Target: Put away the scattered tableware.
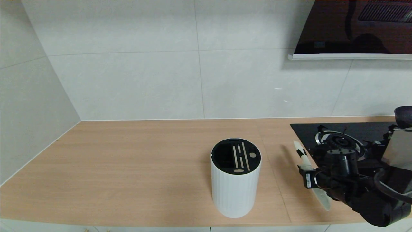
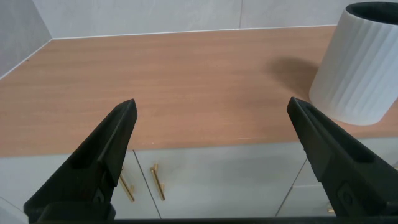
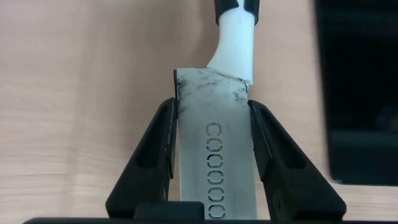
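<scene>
the knife [image 1: 303, 157] is held above the counter [image 1: 128, 161] right of the white holder [image 1: 235, 180], its blade seemingly pinched between the right gripper's [image 3: 212, 109] fingers, so slotting it remains, while the left gripper [image 2: 211, 109] hangs spread wide.

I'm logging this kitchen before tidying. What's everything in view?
knife: 1, white blade, white-and-black handle, held above the counter beside the cooktop
utensil holder: 1, white ribbed, black slotted top, standing mid-counter
counter: 1, light wood
cooktop: 1, black, at the counter's right end
range hood: 1, dark, above the cooktop
cabinet handles: at least 2, gold, below the counter front
left gripper: 1, black, open, off the counter's front edge
right gripper: 1, black, closed on the knife blade
</scene>
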